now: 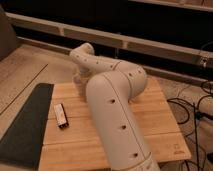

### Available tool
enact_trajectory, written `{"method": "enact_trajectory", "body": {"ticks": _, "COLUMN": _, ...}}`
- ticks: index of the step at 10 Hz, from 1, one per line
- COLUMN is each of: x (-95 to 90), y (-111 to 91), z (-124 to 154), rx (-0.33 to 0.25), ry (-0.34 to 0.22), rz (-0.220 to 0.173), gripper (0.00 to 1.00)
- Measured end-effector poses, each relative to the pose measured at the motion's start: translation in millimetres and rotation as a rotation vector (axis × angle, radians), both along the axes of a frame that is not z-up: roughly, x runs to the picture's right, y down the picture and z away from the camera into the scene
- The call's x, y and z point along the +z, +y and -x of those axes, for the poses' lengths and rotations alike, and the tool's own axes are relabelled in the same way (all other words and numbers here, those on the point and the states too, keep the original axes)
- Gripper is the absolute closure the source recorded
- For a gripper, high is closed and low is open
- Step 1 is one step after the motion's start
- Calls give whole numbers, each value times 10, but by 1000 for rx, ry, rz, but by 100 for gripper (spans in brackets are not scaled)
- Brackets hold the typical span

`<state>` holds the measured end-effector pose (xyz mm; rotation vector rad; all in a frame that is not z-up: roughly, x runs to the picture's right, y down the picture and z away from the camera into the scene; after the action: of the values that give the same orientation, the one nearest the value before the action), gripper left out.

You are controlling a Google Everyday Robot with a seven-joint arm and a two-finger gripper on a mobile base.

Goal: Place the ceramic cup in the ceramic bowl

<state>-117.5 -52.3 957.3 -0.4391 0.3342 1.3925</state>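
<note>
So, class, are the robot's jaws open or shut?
Shut. The gripper sits low at the far edge of the wooden table, hidden by the arm; whether the jaws hold anything, cannot tell.

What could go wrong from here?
1. The tool, shut at the wooden table's far left, sits behind the arm: a poor grip would go unseen.
2. The ceramic bowl is not in view, so placement is blind.
3. A swing could knock the small object beside the arm.
</note>
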Motion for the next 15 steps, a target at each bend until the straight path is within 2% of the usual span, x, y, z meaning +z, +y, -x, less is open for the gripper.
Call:
{"method": "enact_trajectory", "body": {"ticks": 3, "x": -109, "y": -54, "z": -16, "rx": 24, "ry": 5, "rz": 11, "gripper": 100}}
{"method": "enact_trajectory", "body": {"ticks": 5, "x": -270, "y": -143, "z": 11, "rx": 47, "ry": -5, "rz": 15, "gripper": 100}}
{"method": "enact_trajectory", "body": {"ticks": 9, "x": -686, "y": -427, "z": 9, "rx": 48, "ry": -14, "rz": -46, "gripper": 100}}
{"method": "enact_trajectory", "body": {"ticks": 11, "x": -902, "y": -497, "z": -38, "rx": 58, "ry": -10, "rz": -72, "gripper": 100}}
{"method": "enact_trajectory", "body": {"ticks": 13, "x": -1179, "y": -492, "z": -141, "rx": 81, "ry": 5, "rz": -95, "gripper": 100}}
{"method": "enact_trajectory", "body": {"ticks": 15, "x": -1431, "y": -392, "z": -292, "rx": 102, "ry": 33, "rz": -107, "gripper": 100}}
